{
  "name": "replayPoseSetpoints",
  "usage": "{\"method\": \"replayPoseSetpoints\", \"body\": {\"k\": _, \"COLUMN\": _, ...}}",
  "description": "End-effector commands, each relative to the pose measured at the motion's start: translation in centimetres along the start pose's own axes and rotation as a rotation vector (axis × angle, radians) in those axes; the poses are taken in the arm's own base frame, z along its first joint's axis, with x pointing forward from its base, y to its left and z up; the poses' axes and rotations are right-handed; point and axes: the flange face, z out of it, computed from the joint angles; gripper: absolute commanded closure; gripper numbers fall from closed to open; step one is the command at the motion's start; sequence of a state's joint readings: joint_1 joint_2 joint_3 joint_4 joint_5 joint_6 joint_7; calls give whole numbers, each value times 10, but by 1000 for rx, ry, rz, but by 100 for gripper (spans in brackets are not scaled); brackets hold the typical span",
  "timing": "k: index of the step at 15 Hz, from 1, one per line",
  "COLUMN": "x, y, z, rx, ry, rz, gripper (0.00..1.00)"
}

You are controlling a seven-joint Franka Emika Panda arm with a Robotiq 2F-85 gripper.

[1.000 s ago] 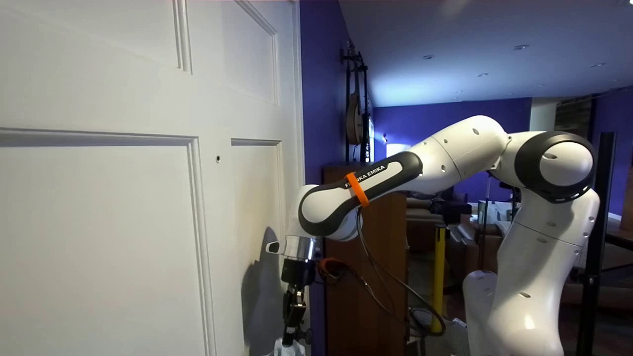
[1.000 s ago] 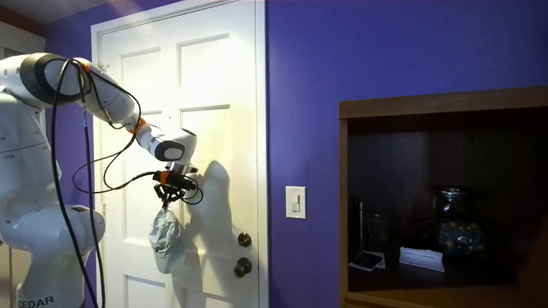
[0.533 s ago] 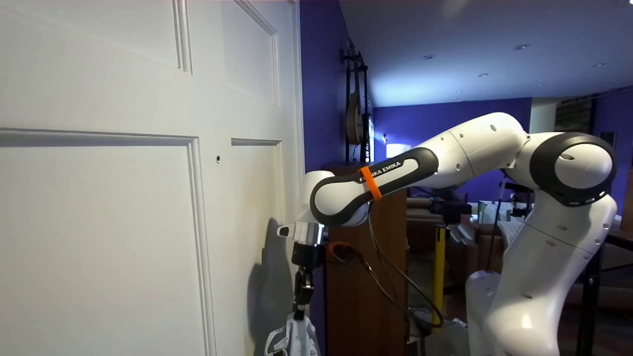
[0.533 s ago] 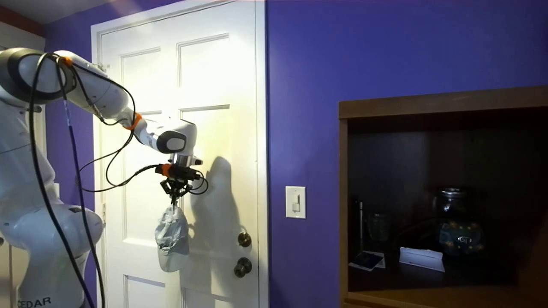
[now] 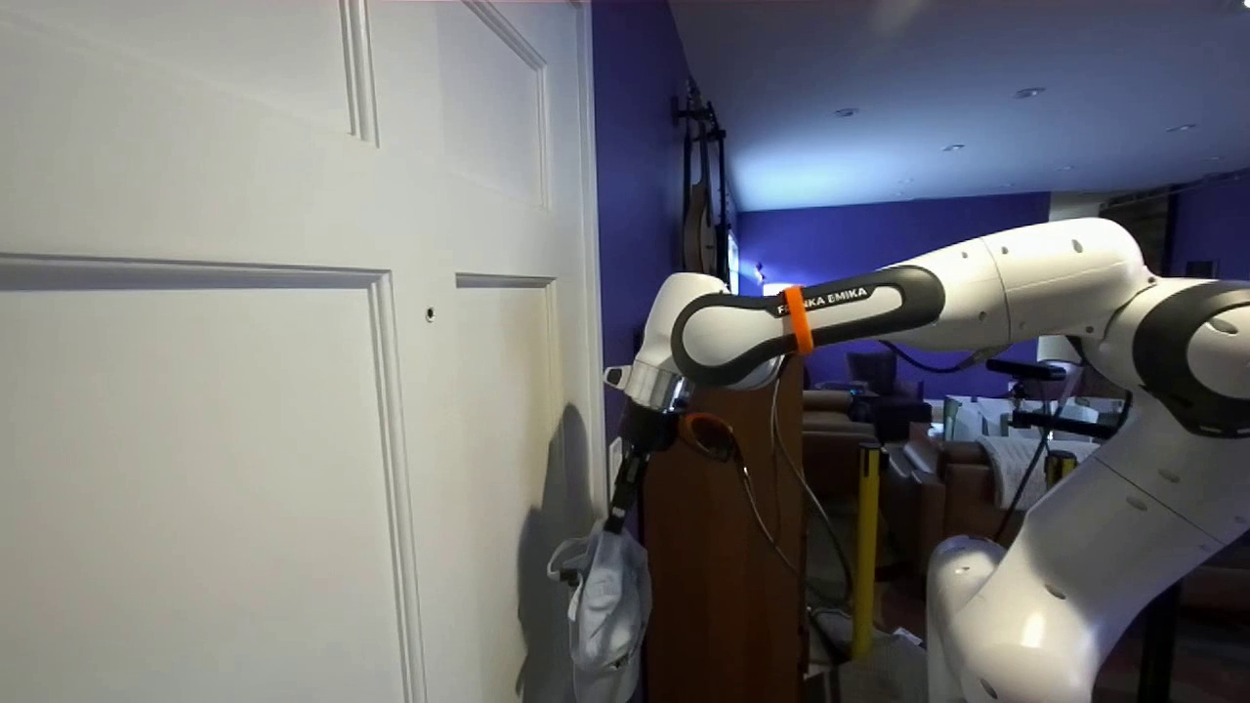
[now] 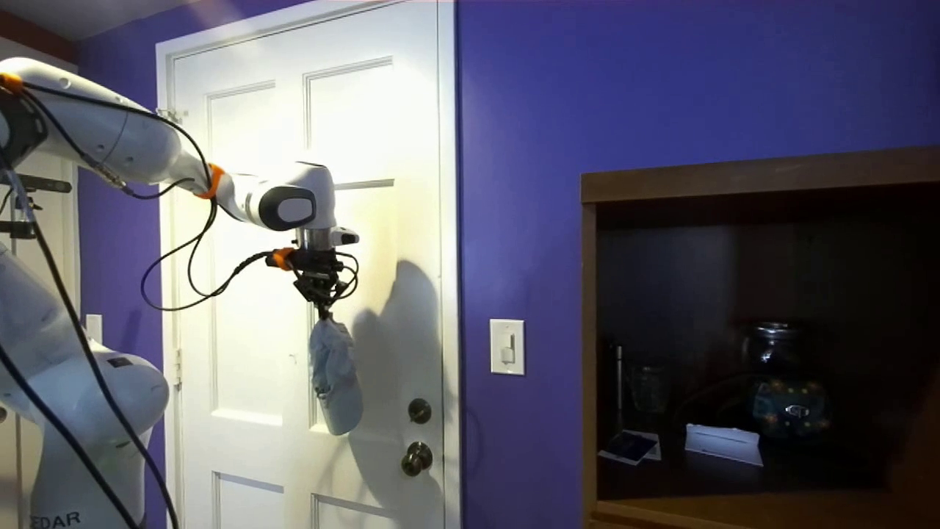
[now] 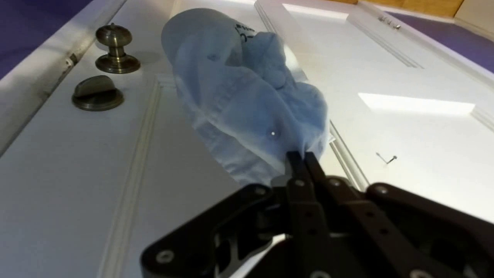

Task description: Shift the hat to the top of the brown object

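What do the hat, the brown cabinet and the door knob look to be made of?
Hat: soft, matt cloth, perhaps cotton; it hangs in limp folds and creases.
Brown cabinet: wood or wood-effect board, low sheen; flat brown boards, grain too faint to settle which.
Door knob: metal, perhaps aged brass, fairly glossy; yellowish-brown with bright glints.

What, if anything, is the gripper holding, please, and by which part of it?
The gripper holds the pale baseball cap by a pinch of its crown cloth, at the end away from the brim.
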State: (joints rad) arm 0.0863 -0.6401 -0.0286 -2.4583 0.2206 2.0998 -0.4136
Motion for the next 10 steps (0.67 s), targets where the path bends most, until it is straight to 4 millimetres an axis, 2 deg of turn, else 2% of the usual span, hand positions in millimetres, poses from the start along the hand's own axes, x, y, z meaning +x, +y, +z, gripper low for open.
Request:
{"method": "replayPoseSetpoints", "body": {"k": 1, "x": -2, "y": 2, "z": -7, "rx": -4, "ry": 13, "rz": 11, "gripper": 98}}
{"method": "replayPoseSetpoints", "body": {"k": 6, "x": -4, "y": 2, "z": -8, "rx": -4, "ry": 16, "rz": 22, "gripper": 98}}
{"method": "replayPoseSetpoints", "body": {"k": 7, "x": -2, "y": 5, "z": -16, "rx": -13, "ry": 34, "rz": 29, "gripper": 99}}
{"method": "replayPoseSetpoints", "body": {"k": 10, "x": -4, "y": 28, "z": -60, "rx": -75, "ry": 119, "rz": 82, "gripper": 99}}
